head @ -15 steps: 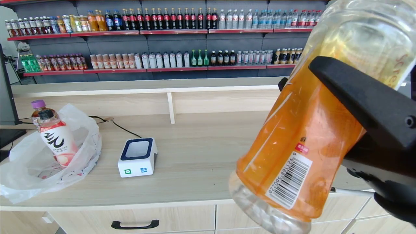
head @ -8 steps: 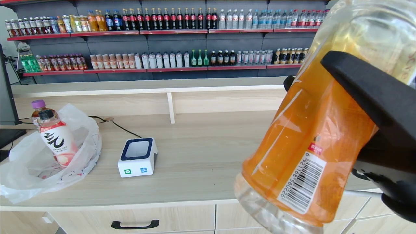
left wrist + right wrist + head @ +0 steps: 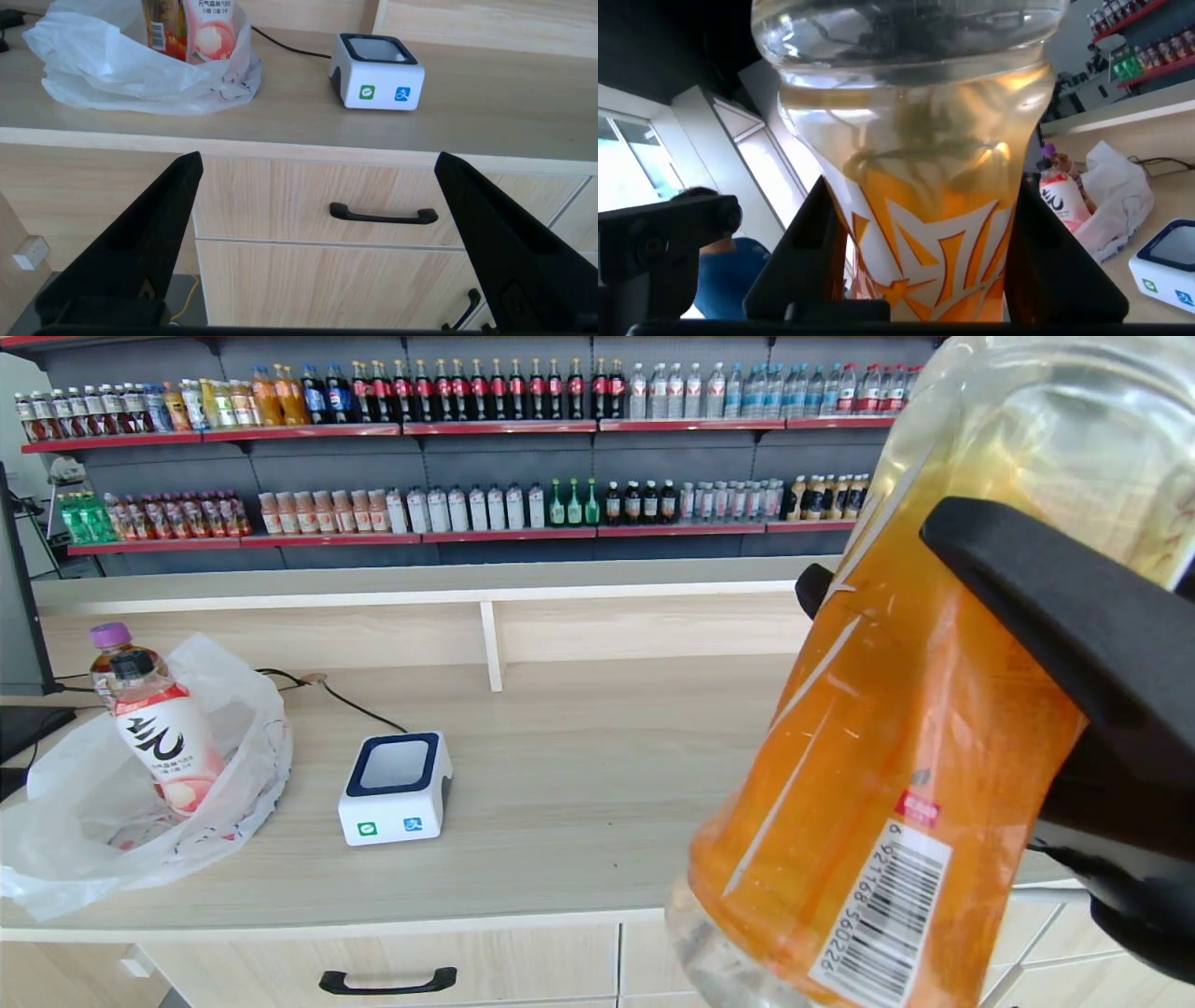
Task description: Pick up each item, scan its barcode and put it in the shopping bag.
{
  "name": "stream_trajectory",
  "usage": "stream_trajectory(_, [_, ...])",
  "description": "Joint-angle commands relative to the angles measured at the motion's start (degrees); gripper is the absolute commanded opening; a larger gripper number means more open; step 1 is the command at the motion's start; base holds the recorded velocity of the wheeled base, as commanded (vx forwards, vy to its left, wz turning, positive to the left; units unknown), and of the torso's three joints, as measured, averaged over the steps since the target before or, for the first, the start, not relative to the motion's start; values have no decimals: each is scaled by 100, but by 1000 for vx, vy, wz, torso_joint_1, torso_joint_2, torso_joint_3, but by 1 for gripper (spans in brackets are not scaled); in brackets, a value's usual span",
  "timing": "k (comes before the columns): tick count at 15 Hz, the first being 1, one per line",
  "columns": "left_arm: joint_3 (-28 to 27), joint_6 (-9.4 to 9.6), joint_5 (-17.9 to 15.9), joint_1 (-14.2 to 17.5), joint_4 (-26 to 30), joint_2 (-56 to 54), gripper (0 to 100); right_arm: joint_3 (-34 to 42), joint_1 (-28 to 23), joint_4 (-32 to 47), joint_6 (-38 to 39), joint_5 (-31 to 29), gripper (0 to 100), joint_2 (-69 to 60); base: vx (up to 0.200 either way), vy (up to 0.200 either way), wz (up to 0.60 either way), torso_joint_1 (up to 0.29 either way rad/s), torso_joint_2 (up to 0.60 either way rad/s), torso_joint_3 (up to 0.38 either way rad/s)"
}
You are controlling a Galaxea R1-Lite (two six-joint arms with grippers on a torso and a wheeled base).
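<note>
Head view: right tool grips orange bottle, both ends cropped.

- light wood table, drawers underneath, black handle
- grey back wall, red-edged shelves full of drink bottles
- bright window to one side
</note>
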Motion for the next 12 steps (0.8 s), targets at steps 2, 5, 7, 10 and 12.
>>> stream_trajectory(2, [0,-3,7,0,-2,-2,100,128,-113,-8,-37,214,0,111,0,0,0,0,0,0])
stream_trajectory(5, [0,-3,7,0,-2,-2,100,22,-843,-8,-530,276,0,700,0,0,0,0,0,0])
stream_trajectory(7, [0,-3,7,0,-2,-2,100,-110,-948,-8,-855,425,0,955,0,0,0,0,0,0])
stream_trajectory(10, [0,-3,-2,0,-2,-2,100,22,-992,-8,-1865,241,0,1456,0,0,0,0,0,0])
stream_trajectory(12, [0,-3,7,0,-2,-2,100,189,-992,-8,-2305,-348,0,1553,0,0,0,0,0,0])
